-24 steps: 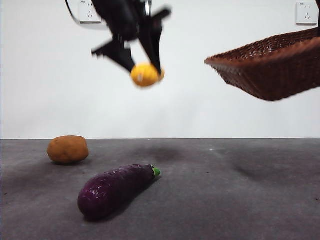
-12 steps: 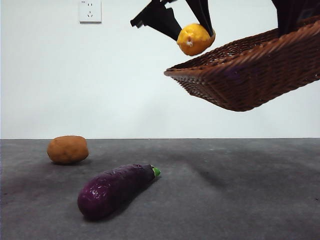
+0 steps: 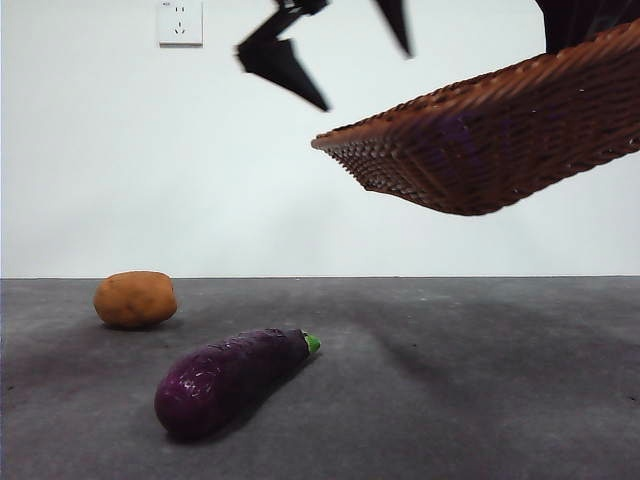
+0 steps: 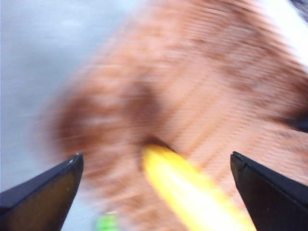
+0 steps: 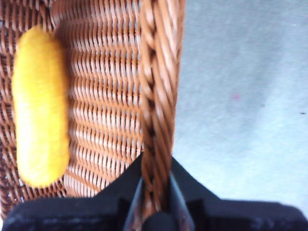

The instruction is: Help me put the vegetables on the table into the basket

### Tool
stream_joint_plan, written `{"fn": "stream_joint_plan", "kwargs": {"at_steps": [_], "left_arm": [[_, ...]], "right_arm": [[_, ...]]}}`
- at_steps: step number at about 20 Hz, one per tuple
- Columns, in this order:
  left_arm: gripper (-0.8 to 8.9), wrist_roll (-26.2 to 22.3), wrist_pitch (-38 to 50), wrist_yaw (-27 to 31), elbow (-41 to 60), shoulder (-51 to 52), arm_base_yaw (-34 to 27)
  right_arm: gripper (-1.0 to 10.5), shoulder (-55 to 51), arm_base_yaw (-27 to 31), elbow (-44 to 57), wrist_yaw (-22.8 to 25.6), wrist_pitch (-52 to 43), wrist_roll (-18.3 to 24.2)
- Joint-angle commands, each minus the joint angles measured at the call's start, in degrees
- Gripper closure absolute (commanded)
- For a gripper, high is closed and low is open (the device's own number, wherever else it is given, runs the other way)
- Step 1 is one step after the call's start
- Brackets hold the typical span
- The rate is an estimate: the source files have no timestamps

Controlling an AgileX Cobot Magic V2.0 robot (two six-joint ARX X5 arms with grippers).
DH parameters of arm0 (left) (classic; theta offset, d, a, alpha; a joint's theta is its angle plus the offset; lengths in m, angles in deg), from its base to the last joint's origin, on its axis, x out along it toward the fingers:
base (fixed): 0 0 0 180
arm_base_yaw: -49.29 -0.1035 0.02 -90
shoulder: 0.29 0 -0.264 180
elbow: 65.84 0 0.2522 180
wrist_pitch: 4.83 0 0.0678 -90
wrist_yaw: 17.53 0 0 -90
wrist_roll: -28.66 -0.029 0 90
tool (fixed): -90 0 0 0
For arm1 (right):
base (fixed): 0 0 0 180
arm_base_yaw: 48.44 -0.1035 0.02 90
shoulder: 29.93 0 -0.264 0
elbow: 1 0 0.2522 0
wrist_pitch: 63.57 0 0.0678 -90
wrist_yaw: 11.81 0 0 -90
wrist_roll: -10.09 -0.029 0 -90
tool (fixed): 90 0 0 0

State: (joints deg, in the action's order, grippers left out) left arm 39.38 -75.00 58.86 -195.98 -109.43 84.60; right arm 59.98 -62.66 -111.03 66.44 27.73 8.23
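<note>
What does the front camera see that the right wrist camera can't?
Only the front view shows the rounded orange-brown potato and the long dark-purple eggplant lying on the dark grey table, plus the left tool, open and empty, up beside the basket.

Only the right wrist view shows the lumpy yellow vegetable inside the basket, and the right tool clamped on the braided rim.

Both show the brown woven wicker basket, held up off the table.
</note>
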Motion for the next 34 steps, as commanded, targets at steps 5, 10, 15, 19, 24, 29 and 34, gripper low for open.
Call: {"fn": "stream_joint_plan", "kwargs": {"at_steps": [5,10,15,19,24,29,34], "left_arm": [[2.17,-6.5,-12.5,14.9,-0.1,0.5,-11.3],[2.17,-4.4,-16.2,14.7,0.6,0.3,-20.7],[2.17,-1.2,-15.7,10.2,9.0,0.3,-28.1],[2.17,10.7,-10.1,4.8,19.4,0.3,-29.5],[2.18,34.7,0.6,6.1,25.6,0.3,-28.9],[2.18,43.3,3.8,12.5,25.6,0.3,-25.2],[2.18,48.3,6.7,14.6,25.6,-0.7,-23.6]], "right_arm": [[9.5,0.1,0.0,-0.1,2.2,1.2,0.5],[9.5,0.1,0.0,-0.1,2.4,1.1,0.9],[9.5,0.1,0.0,-0.1,2.4,0.3,2.1],[9.5,0.2,0.0,-0.1,2.4,-1.3,2.1],[9.5,0.2,0.0,-0.1,2.4,-1.2,2.4],[9.5,0.2,0.0,-0.1,2.3,-2.2,3.4],[9.5,0.2,0.0,-0.1,2.2,-2.6,3.9]]}}
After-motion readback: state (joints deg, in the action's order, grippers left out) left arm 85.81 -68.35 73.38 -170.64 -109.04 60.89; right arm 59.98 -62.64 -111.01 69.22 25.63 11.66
